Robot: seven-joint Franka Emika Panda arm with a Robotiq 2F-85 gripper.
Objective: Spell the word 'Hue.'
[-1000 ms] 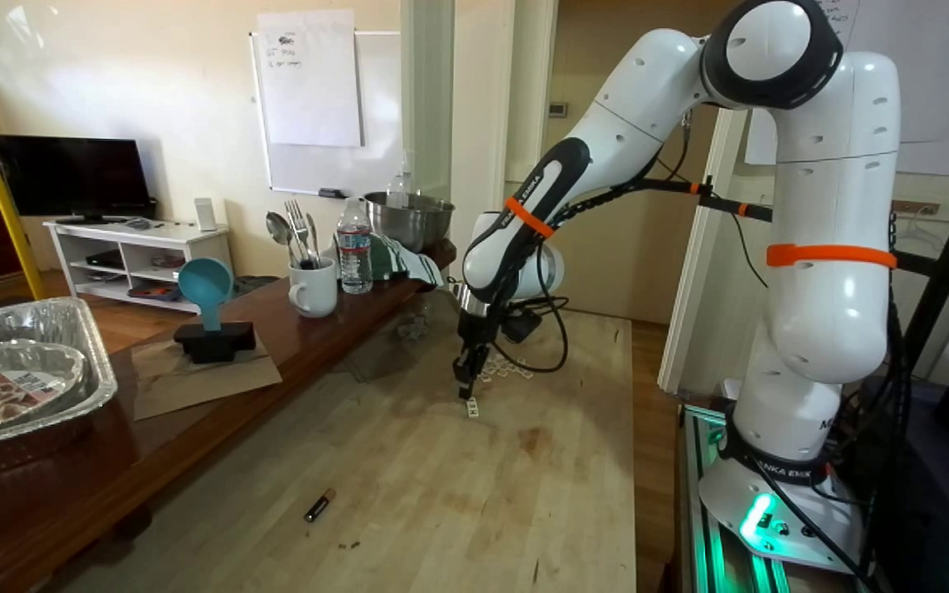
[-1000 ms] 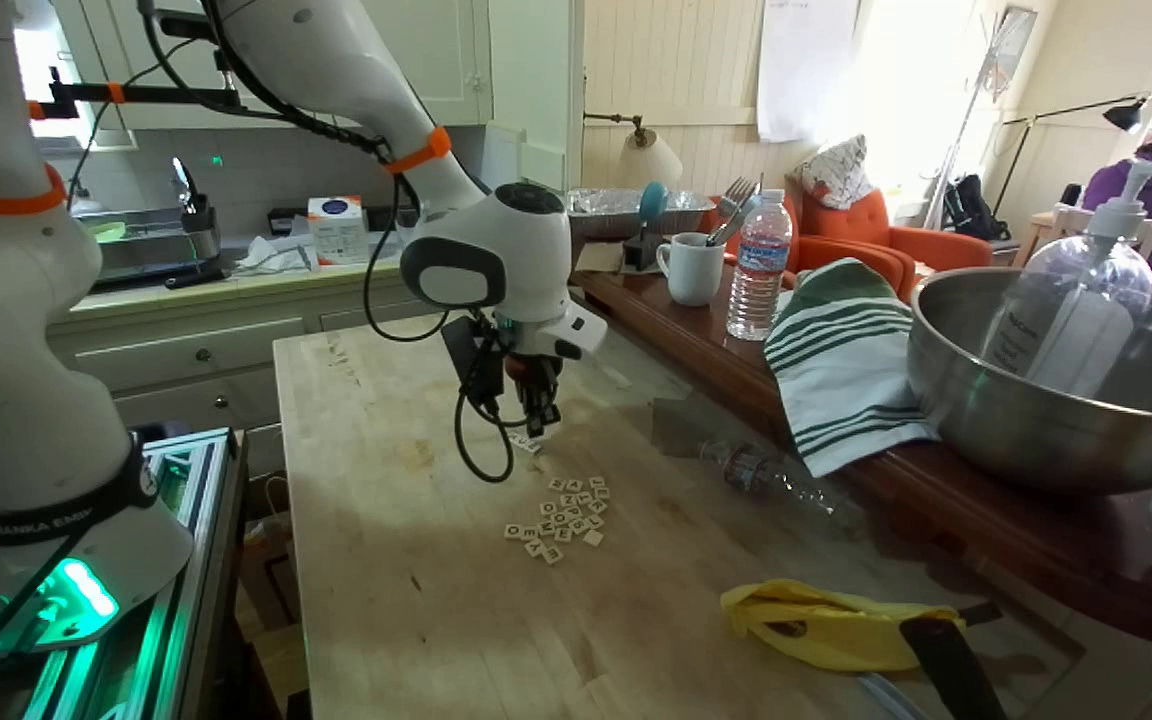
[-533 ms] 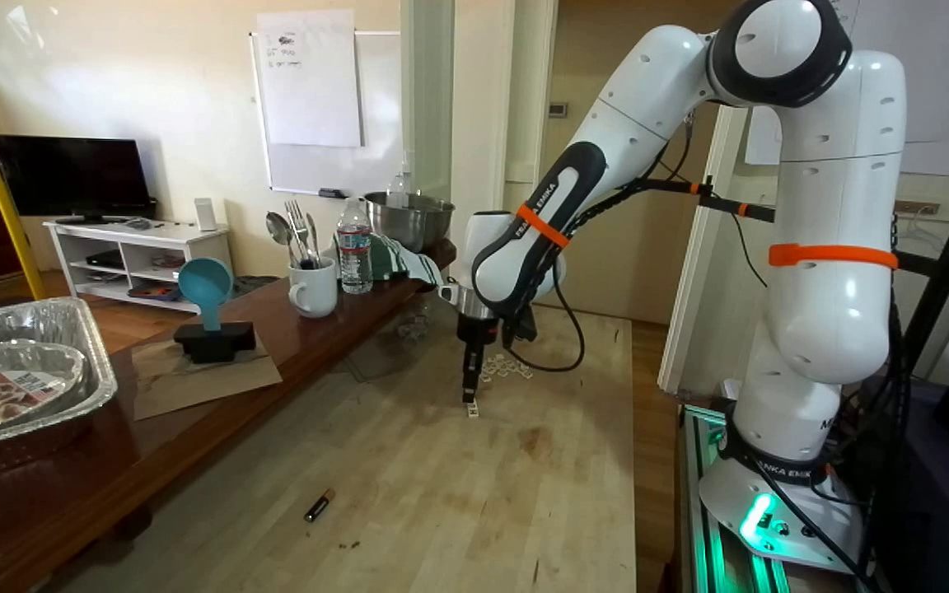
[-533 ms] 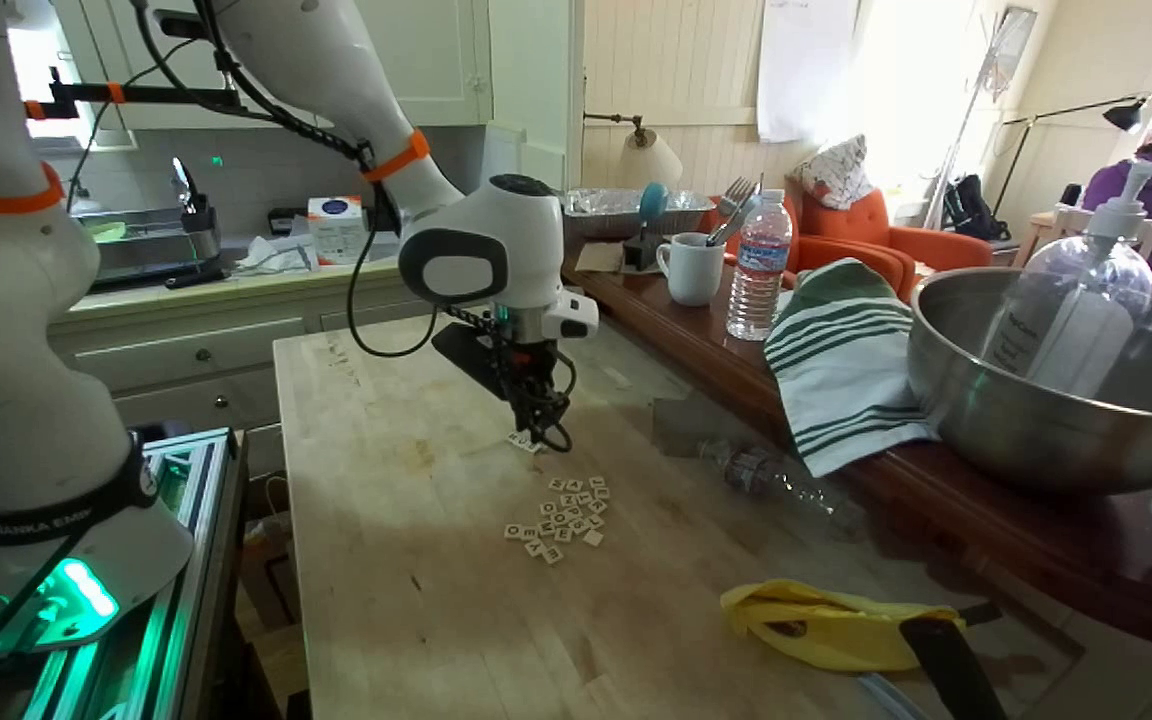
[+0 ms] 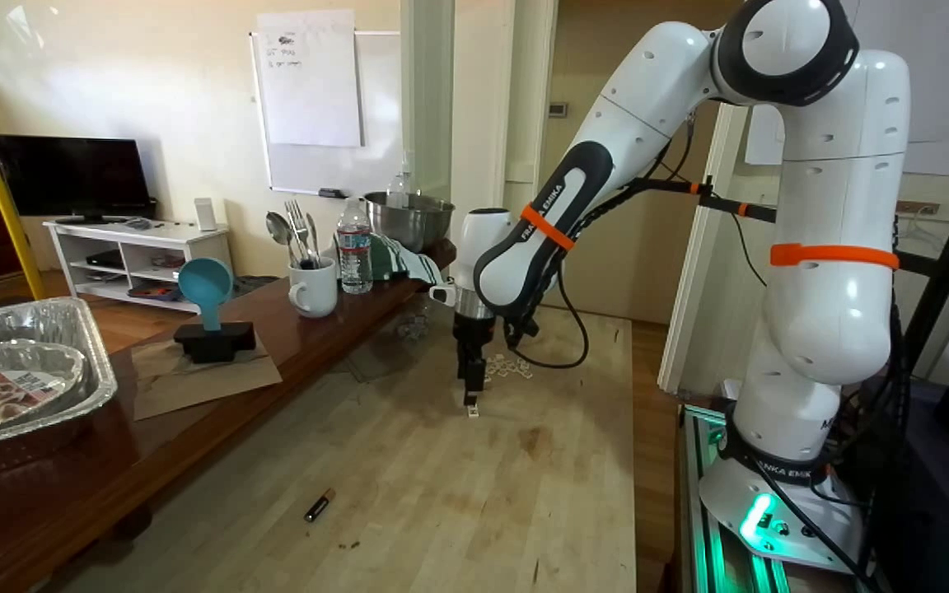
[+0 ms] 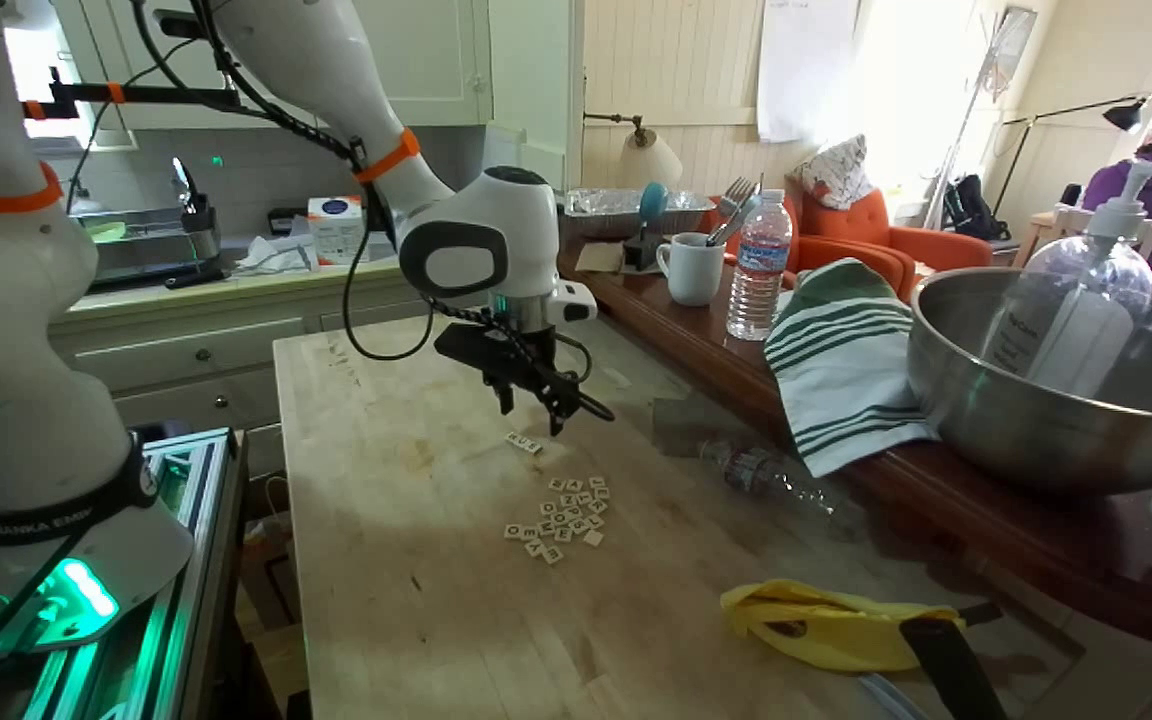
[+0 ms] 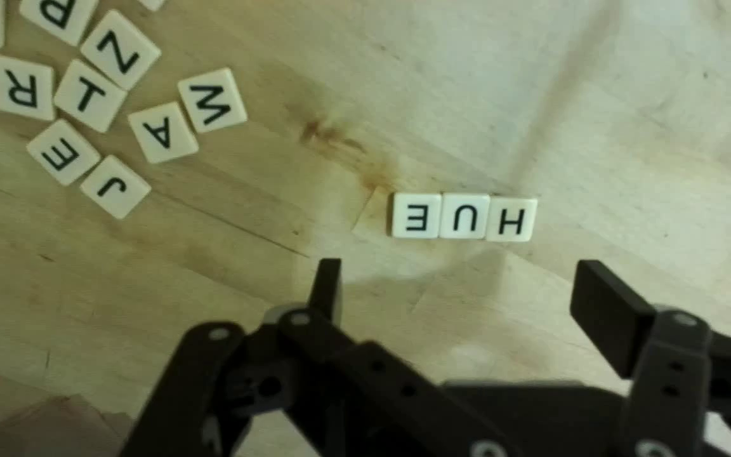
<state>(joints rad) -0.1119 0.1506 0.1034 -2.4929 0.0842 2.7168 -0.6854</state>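
Note:
Three pale square tiles lie in a touching row on the wooden table: the H tile (image 7: 511,219), the U tile (image 7: 465,216) and the E tile (image 7: 416,216), upside down in the wrist view and spelling HUE. The H sits very slightly askew to its neighbours. In an exterior view the row shows as a short strip of tiles (image 6: 524,443). My gripper (image 7: 459,273) stands open with its fingers spread wider than the row and nothing between them. It points down just above and beside the tiles in both exterior views.
A loose cluster of other letter tiles (image 6: 566,515) lies on the same table. A battery (image 5: 320,505), a yellow object (image 6: 826,625) and a clear plastic bottle (image 6: 766,475) lie farther off. The raised wooden counter (image 5: 343,329) runs along one side.
My gripper has gone from shut to wide open. The wrist has turned and straightened from a tilt to nearly upright. The row of tiles shows no visible shift.

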